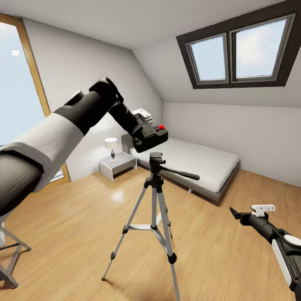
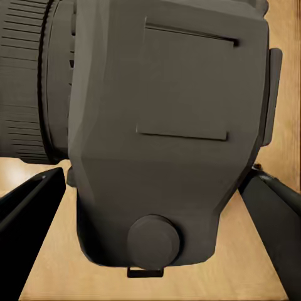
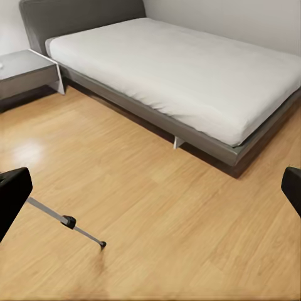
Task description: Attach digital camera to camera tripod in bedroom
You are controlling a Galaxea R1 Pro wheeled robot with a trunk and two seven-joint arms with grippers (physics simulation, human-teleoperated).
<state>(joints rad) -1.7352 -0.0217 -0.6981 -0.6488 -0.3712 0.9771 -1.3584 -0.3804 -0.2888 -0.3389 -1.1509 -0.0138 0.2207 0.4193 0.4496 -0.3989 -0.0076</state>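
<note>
Digital camera [image 1: 150,137] held in left end effector [image 1: 140,131], seemingly above tripod [image 1: 155,196].

The robot's left arm, a thick limb with a white upper sleeve and black forearm, reaches from the head view's left edge up and forward, bending at a black elbow joint and then angling down toward the middle. Its black left gripper [image 1: 144,136] is clamped on the small black boxy digital camera [image 1: 151,137] with a round red button; in the left wrist view the two dark fingers [image 2: 31,200] stand either side of that camera body [image 2: 169,125]. The right arm, black with a white panel, comes in low from the lower right corner, stretched forward. Its black right gripper [image 1: 235,213] holds nothing, and its fingertips [image 3: 12,194] stand wide apart.
</note>
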